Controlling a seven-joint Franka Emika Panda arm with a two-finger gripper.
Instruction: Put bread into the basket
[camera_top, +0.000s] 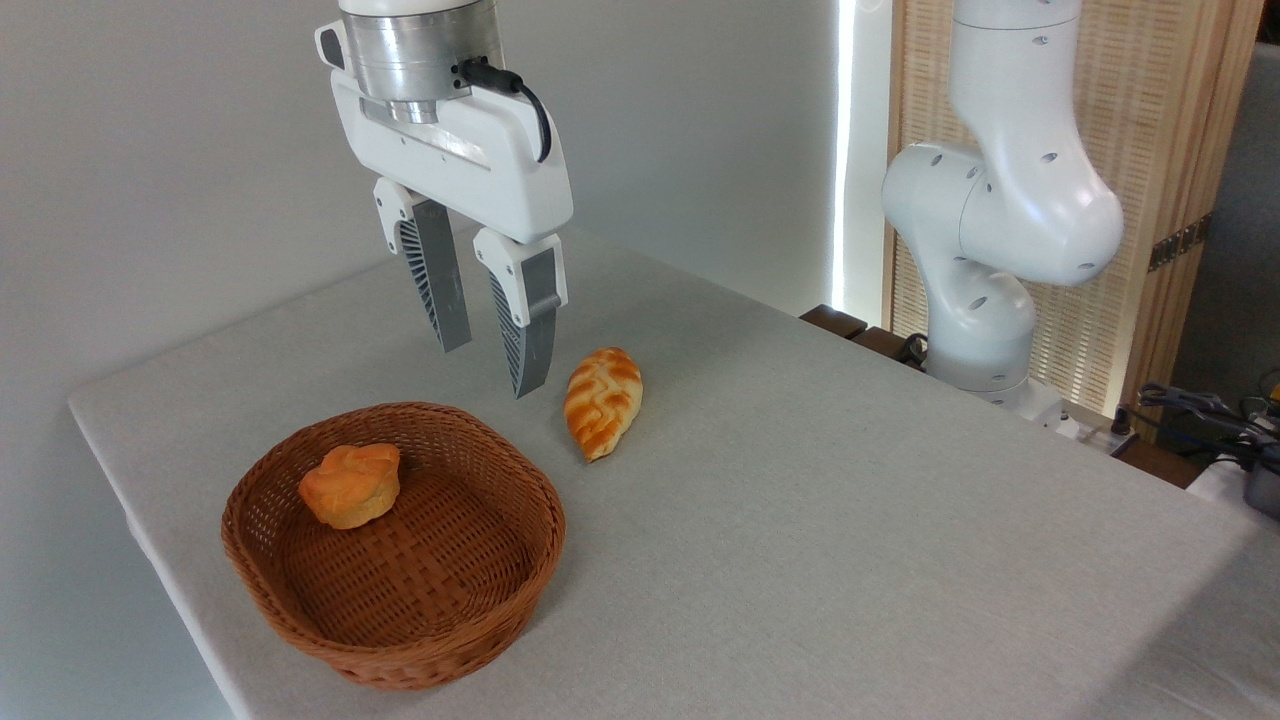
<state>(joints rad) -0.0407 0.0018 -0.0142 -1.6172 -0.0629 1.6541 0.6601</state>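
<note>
Arm (1000, 200) cut off by top edge: links above the wrist flange and above the right-side joint out of view. Base partly hidden behind table (800, 500) edge. Table's right and bottom edges run out of frame. Basket (400, 660) near wall hides part of its floor; underside of bun (350, 485) hidden. Clutter at far right (1230, 430): cables, cropped, too small to identify.
</note>
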